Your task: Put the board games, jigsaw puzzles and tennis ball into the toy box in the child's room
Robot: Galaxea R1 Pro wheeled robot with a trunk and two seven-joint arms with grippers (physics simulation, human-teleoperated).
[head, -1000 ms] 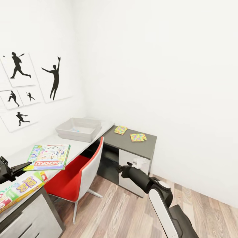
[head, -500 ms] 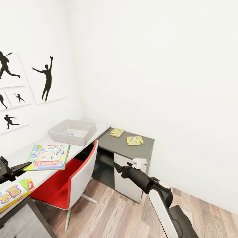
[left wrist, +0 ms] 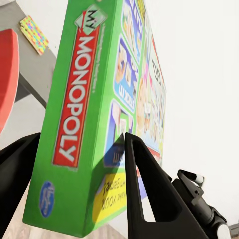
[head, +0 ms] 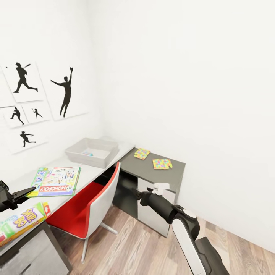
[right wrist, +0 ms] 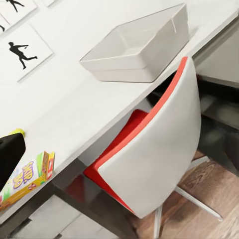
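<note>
My left gripper [head: 30,190] is shut on the edge of the green-white Monopoly board game [head: 57,181], which hangs level just above the table [head: 91,170]. In the left wrist view both fingers [left wrist: 144,184] straddle that box [left wrist: 84,99]. The Skip-Bo board game [head: 21,221] lies on the table near me. The pale grey toy box [head: 78,154] stands further along, with something small and blue [head: 88,153] in it. Two jigsaw puzzles [head: 142,153] [head: 162,164] lie on the dark cabinet top. My right gripper [head: 136,193] is open and empty, low beside the cabinet. A yellow-green speck [right wrist: 18,132], perhaps the tennis ball, shows on the table. The bed is out of view.
A red and white swivel chair [head: 97,198] is tucked under the table between my arms. The dark cabinet [head: 152,208] with its light door stands against the right wall. Sports-silhouette pictures [head: 67,93] hang on the left wall. Wood-plank floor [head: 145,248] lies in front.
The whole view has swung left and then back right, so the camera moved. Both arms keep the same pose, and the Monopoly box stays in my left gripper.
</note>
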